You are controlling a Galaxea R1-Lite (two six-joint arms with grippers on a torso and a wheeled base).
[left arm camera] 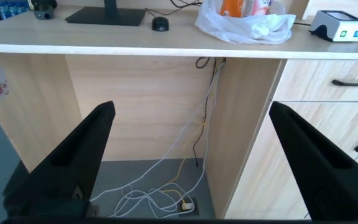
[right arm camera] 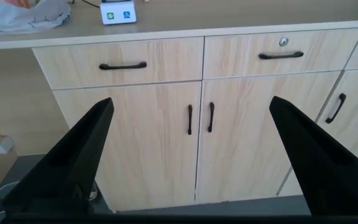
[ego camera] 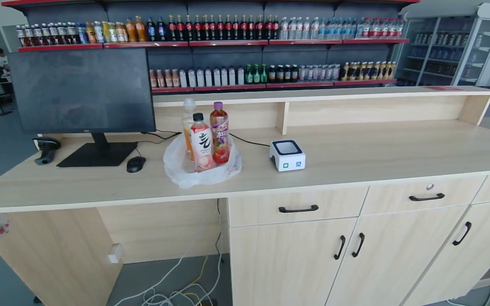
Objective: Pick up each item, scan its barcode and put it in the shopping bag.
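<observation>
Three bottles (ego camera: 201, 142) stand upright, pressed together, inside the white shopping bag (ego camera: 204, 174) on the surface (ego camera: 355, 148); the scanner (ego camera: 287, 155) sits near the bag on the robot's right; the task looks done or nearly so; the left gripper (left arm camera: 191, 112) and right gripper (right arm camera: 191, 112) hang just above surface height, fingers wide apart, holding nothing; any withdrawal should stay low and well clear of the bag, since tall bottles in slack plastic probably tip easily.
</observation>
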